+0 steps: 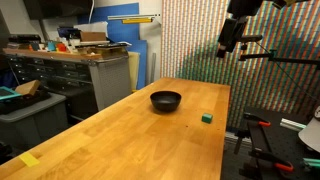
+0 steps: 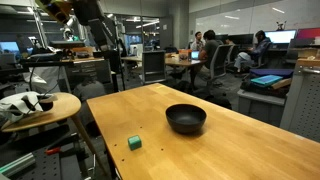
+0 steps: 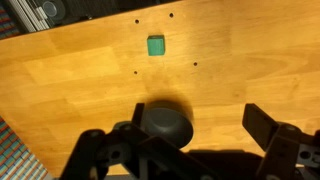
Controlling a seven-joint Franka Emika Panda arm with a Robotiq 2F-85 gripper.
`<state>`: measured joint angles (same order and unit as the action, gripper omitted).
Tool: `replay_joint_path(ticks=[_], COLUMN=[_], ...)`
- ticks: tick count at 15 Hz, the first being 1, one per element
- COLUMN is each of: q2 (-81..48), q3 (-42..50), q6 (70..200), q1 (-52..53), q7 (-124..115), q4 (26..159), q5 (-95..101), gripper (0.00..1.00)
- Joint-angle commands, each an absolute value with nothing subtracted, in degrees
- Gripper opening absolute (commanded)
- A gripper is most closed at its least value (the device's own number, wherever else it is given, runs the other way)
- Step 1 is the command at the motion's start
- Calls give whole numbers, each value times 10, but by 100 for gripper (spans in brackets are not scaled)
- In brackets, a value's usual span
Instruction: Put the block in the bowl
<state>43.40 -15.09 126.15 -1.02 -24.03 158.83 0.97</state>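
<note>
The block (image 1: 207, 118) is a tiny green cube lying on the wooden table (image 1: 120, 140), a short way from the bowl (image 1: 166, 100), a round shallow black bowl near the table's middle. Both also show in an exterior view, block (image 2: 134, 143) and bowl (image 2: 186, 118). My gripper (image 1: 229, 40) hangs high above the table's far side, well clear of both. In the wrist view the gripper (image 3: 188, 138) is open and empty, with the bowl (image 3: 163, 122) between its fingers far below and the block (image 3: 155, 45) further up the picture.
A grey workbench with drawers (image 1: 90, 70) stands beyond the table. A small round side table (image 2: 40, 105) with white objects stands beside the table's edge. People sit at desks (image 2: 210, 50) in the background. A yellow tape strip (image 1: 30, 158) lies near a table corner.
</note>
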Motion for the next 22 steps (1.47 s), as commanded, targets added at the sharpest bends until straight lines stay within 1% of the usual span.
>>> replay_joint_path(ticks=[1,10,12,16,22], q2=[433,433,420,373,268], q3=[-146,-146,-142,-96,-10], q6=[1260,1260,1255,1246,1266], q1=[-6,-6,-13,-6,10], q7=[-243,-243,-231,-160,-30], q4=[1587,1587,1569,1531,1487], q5=[14,14,25,17,-21], gripper=[100,100,100,100,100])
